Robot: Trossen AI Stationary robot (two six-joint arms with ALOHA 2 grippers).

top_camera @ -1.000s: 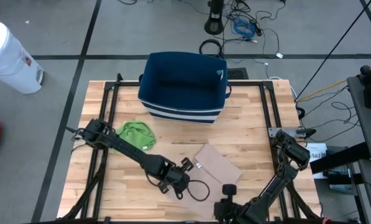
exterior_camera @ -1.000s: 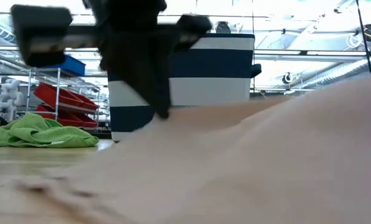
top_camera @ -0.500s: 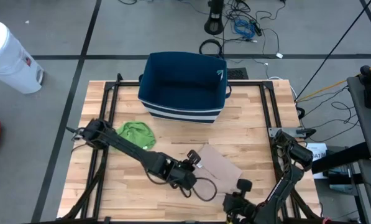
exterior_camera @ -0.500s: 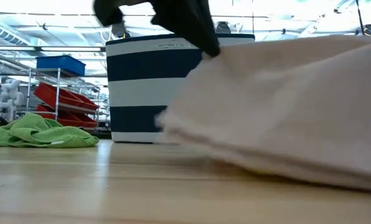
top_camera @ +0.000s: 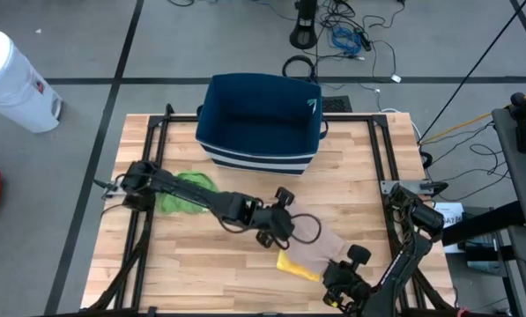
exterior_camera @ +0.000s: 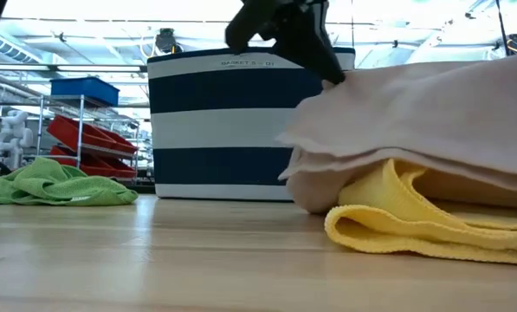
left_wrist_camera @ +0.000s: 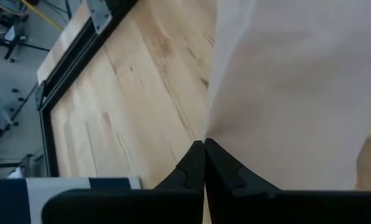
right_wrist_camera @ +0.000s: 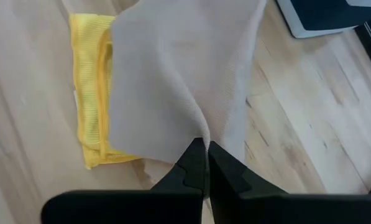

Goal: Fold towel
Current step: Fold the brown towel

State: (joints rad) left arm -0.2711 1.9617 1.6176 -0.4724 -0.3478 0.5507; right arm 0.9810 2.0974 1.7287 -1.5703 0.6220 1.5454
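End effectors (right_wrist_camera: pixel 202 152) on soft beige towel (right_wrist_camera: pixel 179 68)

I see: towel (top_camera: pixel 322 251) beige | cloth (top_camera: pixel 297 266) under it yellow | rag (top_camera: pixel 184 190) green | bin (top_camera: pixel 259 123) navy, white-striped | table (top_camera: pixel 183 260) pale wood

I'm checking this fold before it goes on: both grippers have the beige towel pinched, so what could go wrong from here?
1. The beige towel lies over a yellow cloth; the fold may drag or trap it.
2. The left gripper and right gripper each pinch only a thin bit of fabric, so a corner could slip out.
3. The left arm's cable loop sits near the towel and might snag.
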